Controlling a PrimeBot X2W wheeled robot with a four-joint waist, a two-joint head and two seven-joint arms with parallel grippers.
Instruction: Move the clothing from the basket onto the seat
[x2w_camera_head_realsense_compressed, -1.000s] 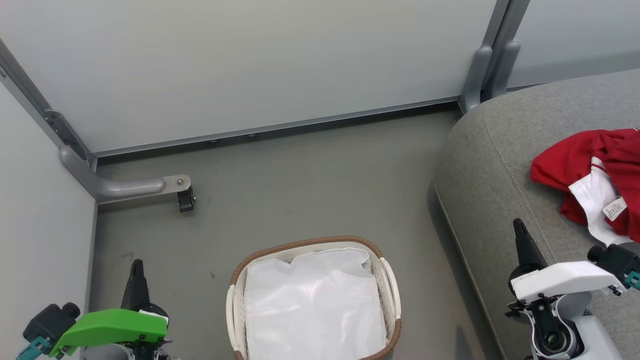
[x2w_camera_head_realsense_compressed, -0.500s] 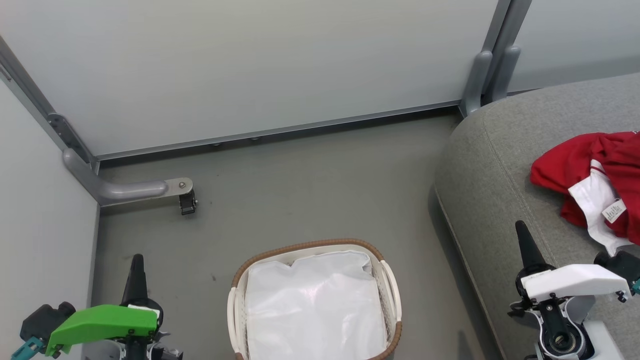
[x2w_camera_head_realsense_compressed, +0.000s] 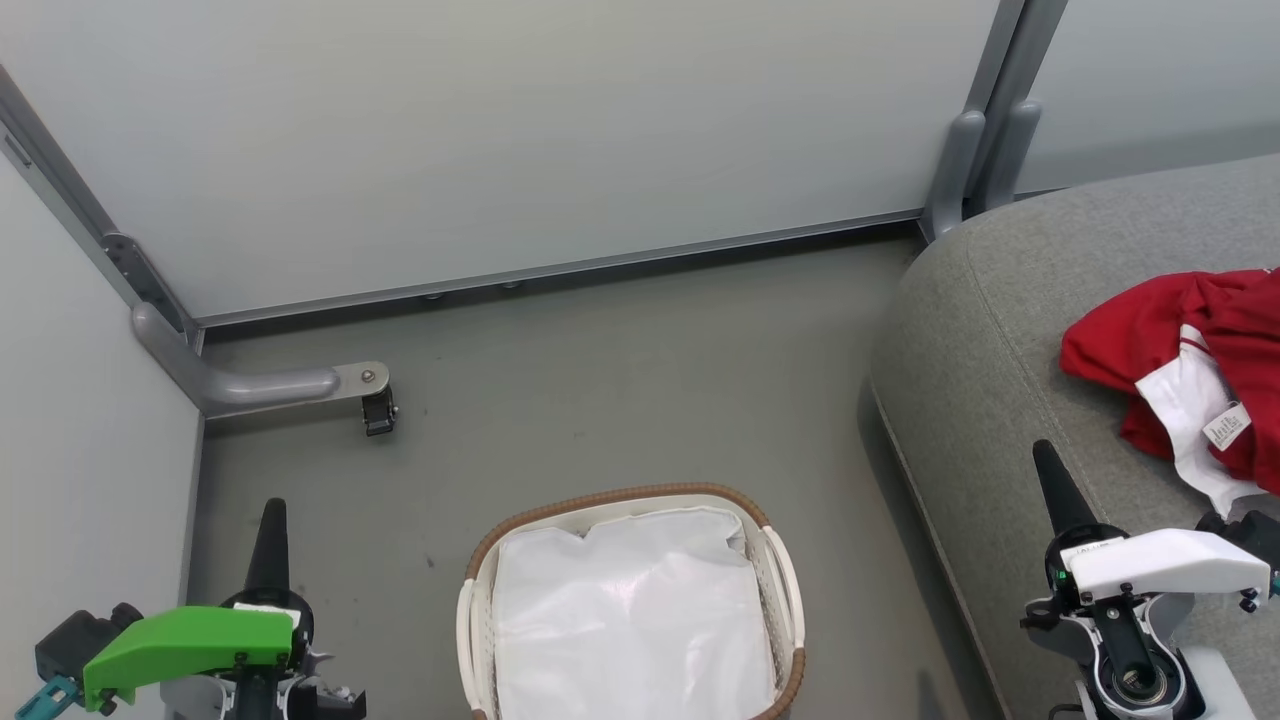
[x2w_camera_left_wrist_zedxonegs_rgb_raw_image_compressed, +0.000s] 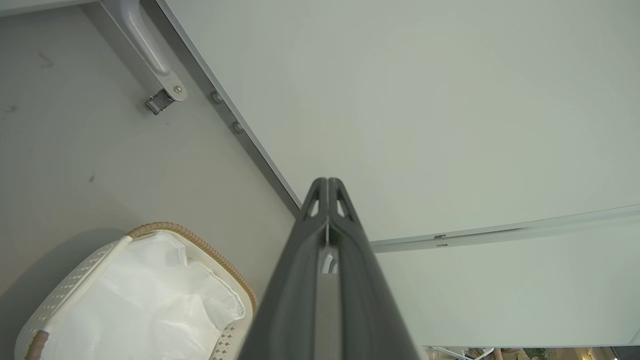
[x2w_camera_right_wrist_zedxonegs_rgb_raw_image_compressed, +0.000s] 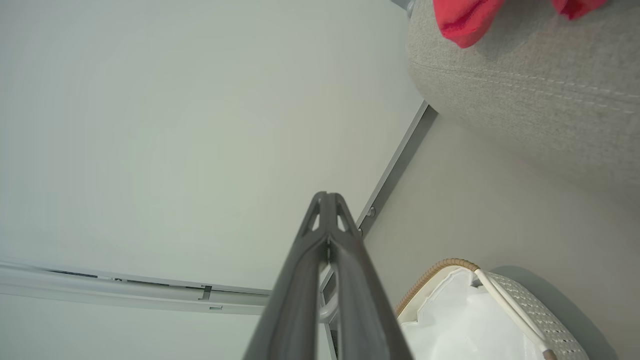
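A: Where's the load?
B: Grey seat (x2w_camera_head_realsense_compressed: 1000, 330) at right; basket (x2w_camera_head_realsense_compressed: 620, 497) on floor holds liner (x2w_camera_head_realsense_compressed: 630, 620) only; clothing (x2w_camera_head_realsense_compressed: 1130, 335) lies on seat. Right claw (x2w_camera_head_realsense_compressed: 1042, 455) is nearer, clothing ahead-right of it; it and left claw (x2w_camera_head_realsense_compressed: 272, 508) are pressed together, empty.

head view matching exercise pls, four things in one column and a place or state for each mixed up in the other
1. red fabric clothing with white panels
2. oval white perforated plastic basket with brown woven rim
3. large grey fabric seat
4. left gripper

a. shut, lower left
b. at the right, beside the floor
c. lying on the seat
d. on the floor, white liner inside

Pairs: 1-c, 2-d, 3-b, 4-a
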